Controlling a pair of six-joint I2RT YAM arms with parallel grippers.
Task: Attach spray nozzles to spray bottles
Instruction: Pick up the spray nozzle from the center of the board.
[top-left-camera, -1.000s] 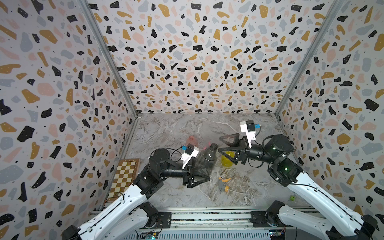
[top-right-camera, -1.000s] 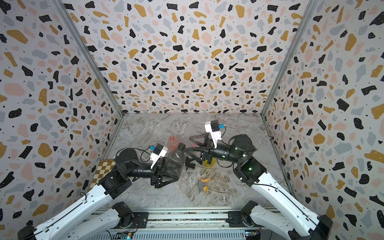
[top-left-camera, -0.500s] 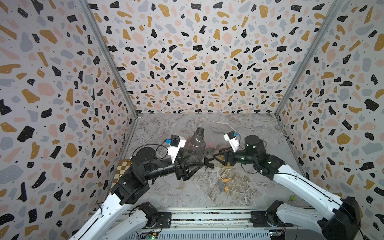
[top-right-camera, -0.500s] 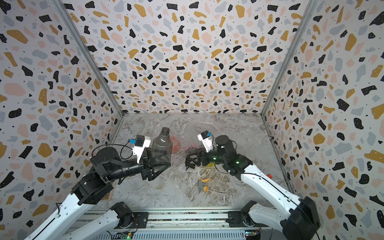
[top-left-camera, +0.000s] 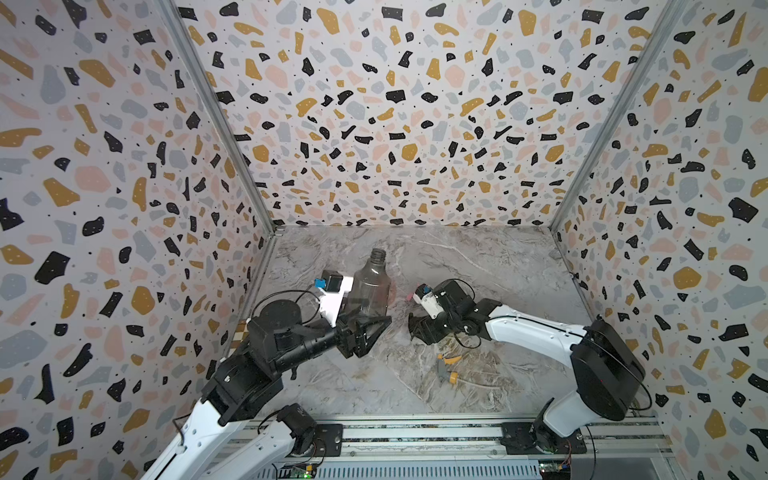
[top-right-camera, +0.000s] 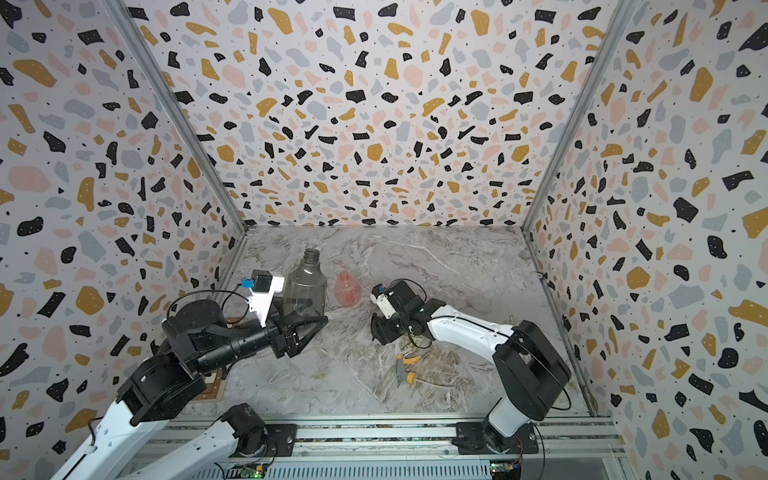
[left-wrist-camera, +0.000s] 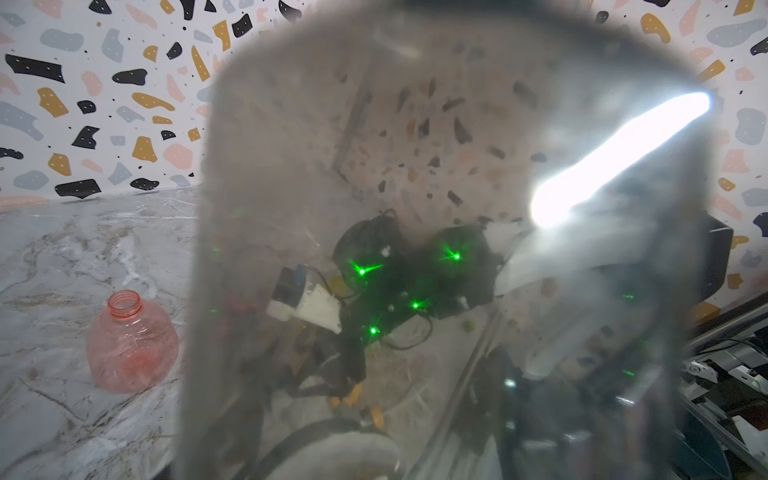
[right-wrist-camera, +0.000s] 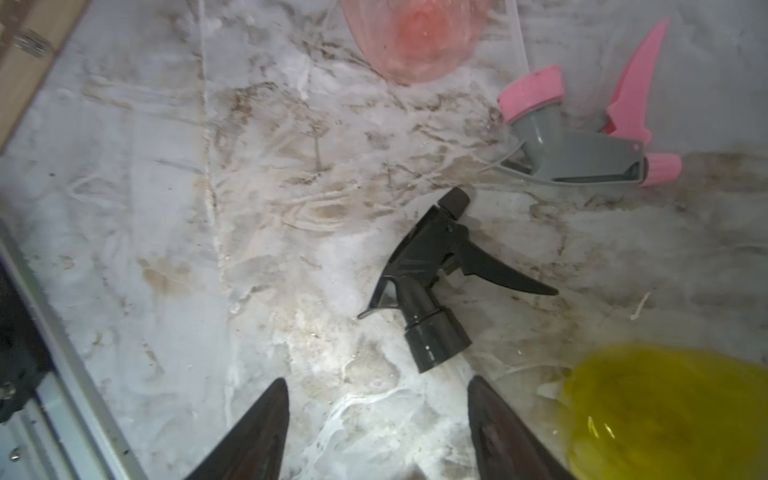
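The left gripper (top-left-camera: 368, 330) grips the grey bottle (top-left-camera: 371, 286) low on its body, holding it upright and uncapped toward the tabletop's (top-left-camera: 498, 266) left edge. The right gripper (right-wrist-camera: 377, 382) points down over the middle, its jaws apart with nothing between them. The black nozzle (right-wrist-camera: 432, 282) lies just beyond its tips. The pink nozzle (right-wrist-camera: 582, 141) lies near the upright pink bottle (top-right-camera: 348, 289). The yellow bottle (right-wrist-camera: 665, 411) sits just beside the right gripper, and the yellow nozzle (top-left-camera: 446, 368) lies nearer the front edge.

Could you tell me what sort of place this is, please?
Probably a robot test cell: terrazzo-print walls enclose a marble-look tabletop, and the left arm and right arm mount on a metal rail.
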